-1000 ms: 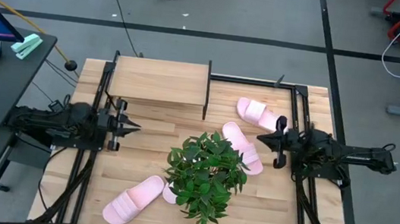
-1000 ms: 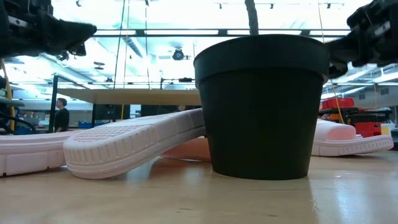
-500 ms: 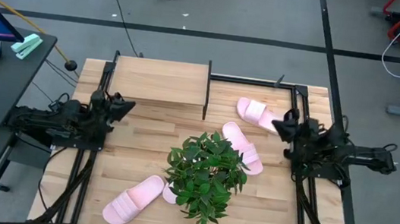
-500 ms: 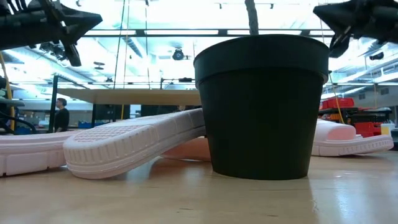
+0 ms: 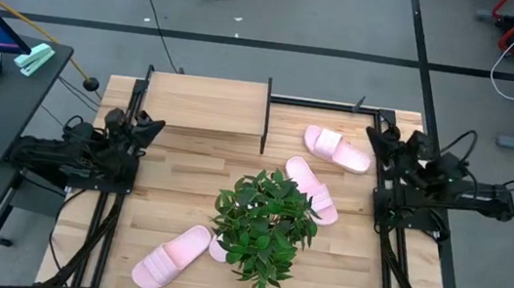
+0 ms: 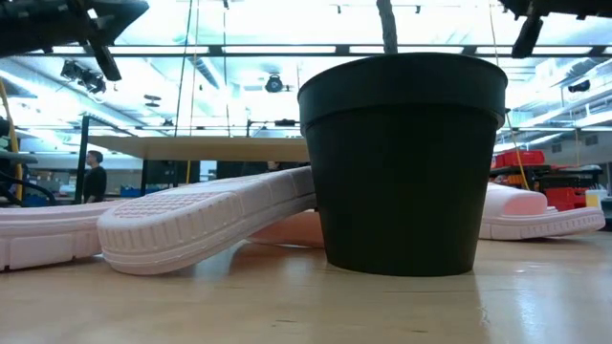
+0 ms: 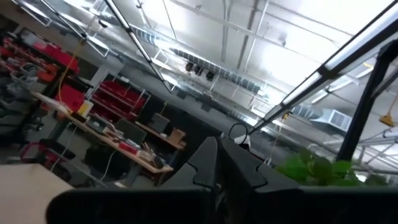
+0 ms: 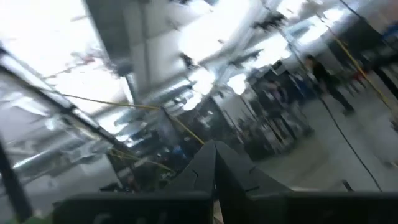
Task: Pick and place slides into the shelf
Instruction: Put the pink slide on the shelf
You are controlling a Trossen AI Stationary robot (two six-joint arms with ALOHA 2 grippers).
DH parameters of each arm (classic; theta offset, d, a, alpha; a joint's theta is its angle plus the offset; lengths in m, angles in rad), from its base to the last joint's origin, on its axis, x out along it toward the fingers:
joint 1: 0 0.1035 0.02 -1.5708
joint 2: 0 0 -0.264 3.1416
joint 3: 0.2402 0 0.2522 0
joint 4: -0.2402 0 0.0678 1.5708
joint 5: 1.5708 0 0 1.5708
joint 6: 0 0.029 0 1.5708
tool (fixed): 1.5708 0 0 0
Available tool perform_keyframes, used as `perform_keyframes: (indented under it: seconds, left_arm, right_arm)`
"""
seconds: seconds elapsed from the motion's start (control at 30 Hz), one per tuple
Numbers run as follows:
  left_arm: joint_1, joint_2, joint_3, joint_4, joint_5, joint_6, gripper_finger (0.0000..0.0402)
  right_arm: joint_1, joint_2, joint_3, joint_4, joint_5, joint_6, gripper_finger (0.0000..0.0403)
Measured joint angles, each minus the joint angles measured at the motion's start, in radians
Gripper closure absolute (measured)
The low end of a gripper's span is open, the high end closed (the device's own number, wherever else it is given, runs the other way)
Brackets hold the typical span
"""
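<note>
Slatted tabletop (image 5: 182,194) — potted plant (image 5: 265,226) hides part of one slide (image 5: 217,248).

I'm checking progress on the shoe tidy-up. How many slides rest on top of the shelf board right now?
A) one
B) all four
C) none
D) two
C: in the high view the shelf board is bare, while the slides lie on the tabletop, one to its right, one beside the plant, one near the front edge.
</note>
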Motion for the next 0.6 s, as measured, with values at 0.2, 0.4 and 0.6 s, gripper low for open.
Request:
perform_keyframes:
  seconds: [0.2, 0.4, 0.6]
  left_arm:
    - [0.0, 0.072, 0.03, -0.007, -0.007, -0.004, 0.0337]
    - [0.0, 0.172, 0.085, -0.007, -0.007, -0.004, 0.0309]
    - [0.0, 0.281, 0.172, -0.01, -0.006, 0.049, 0.03]
  right_arm:
    - [0.0, 0.094, 0.117, -0.24, 0.059, 0.068, 0.0389]
    - [0.0, 0.158, 0.25, -0.407, 0.105, 0.075, 0.0389]
    - [0.0, 0.195, 0.359, -0.531, 0.156, 0.075, 0.0387]
